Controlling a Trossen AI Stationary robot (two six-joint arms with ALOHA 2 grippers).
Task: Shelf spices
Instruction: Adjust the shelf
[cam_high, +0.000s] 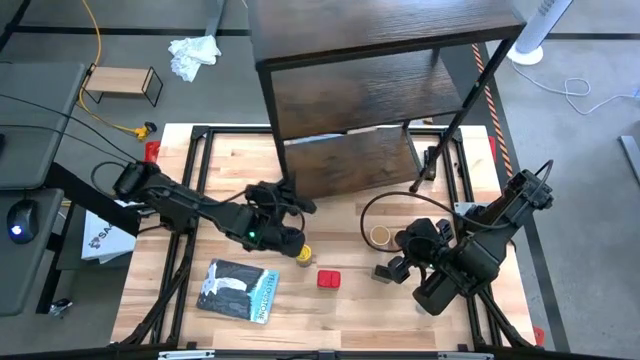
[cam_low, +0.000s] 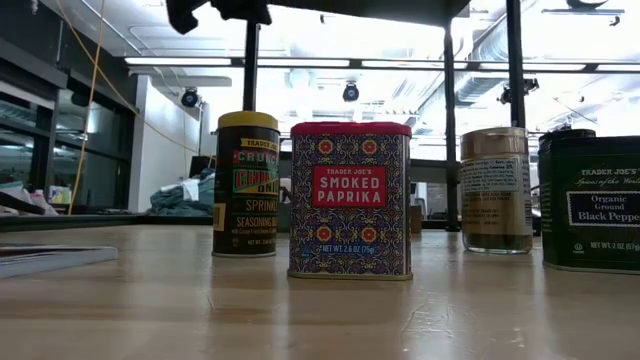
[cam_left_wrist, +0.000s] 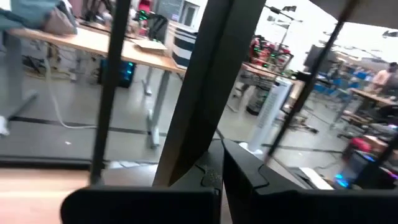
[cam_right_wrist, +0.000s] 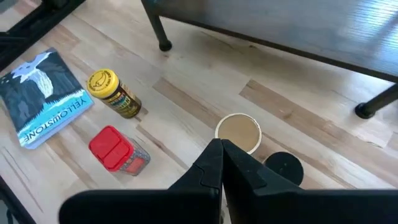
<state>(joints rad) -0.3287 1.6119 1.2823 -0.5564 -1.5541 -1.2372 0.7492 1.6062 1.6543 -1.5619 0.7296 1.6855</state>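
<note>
Four spice containers stand on the desk (cam_high: 230, 160) in front of the shelf (cam_high: 380, 60): yellow-lidded jar (cam_high: 303, 253), red tin (cam_high: 329, 279), tan-lidded jar (cam_high: 380, 236), black tin (cam_right_wrist: 283, 167). None is shelved. Left hand (cam_high: 285, 192) and right hand (cam_high: 395, 268): fingers together, empty.

Left arm: extends from the table's left edge toward the centre, forearm running diagonally across the surface. The left gripper (cam_high: 288, 200) sits near the table's middle, wrist turned so its camera looks level outward. In the left wrist view its fingers (cam_left_wrist: 239, 163) lie pressed together with no gap.

Right arm: enters from the table's right edge and folds back toward the front-right area. The right gripper (cam_high: 392, 268) hangs above the surface, pointed downward. In the right wrist view its fingers (cam_right_wrist: 214, 163) meet tip to tip, holding nothing.
</note>
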